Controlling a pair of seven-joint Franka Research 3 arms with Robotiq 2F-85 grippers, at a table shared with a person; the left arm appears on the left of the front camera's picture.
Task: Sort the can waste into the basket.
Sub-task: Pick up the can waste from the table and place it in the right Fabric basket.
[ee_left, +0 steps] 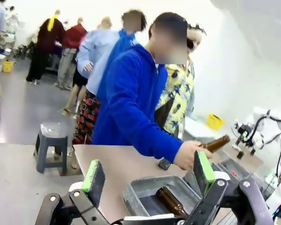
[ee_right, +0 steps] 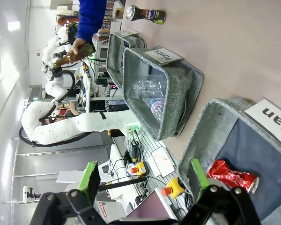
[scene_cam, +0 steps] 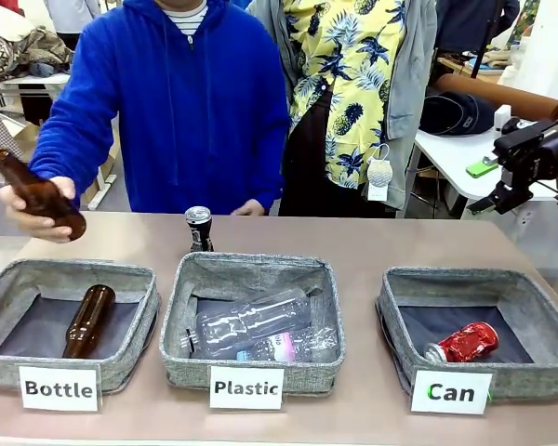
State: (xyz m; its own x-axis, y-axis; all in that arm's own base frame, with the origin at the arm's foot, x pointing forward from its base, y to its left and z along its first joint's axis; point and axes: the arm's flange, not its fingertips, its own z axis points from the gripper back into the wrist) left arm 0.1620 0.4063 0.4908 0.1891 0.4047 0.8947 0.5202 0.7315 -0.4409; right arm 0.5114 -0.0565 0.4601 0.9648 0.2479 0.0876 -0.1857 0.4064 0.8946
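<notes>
A crushed shiny red can lies inside the grey felt basket labelled "Can" at the table's right. A slim black can with a silver top stands upright on the table just behind the "Plastic" basket. My right gripper hangs open and holds nothing, off to the side of the Can basket and looking across it. My left gripper is open too, with nothing between its green pads, near the "Bottle" basket.
A person in a blue hoodie holds a brown glass bottle above the table's left end. Another brown bottle lies in the "Bottle" basket. Clear plastic bottles fill the middle basket. A second person stands behind.
</notes>
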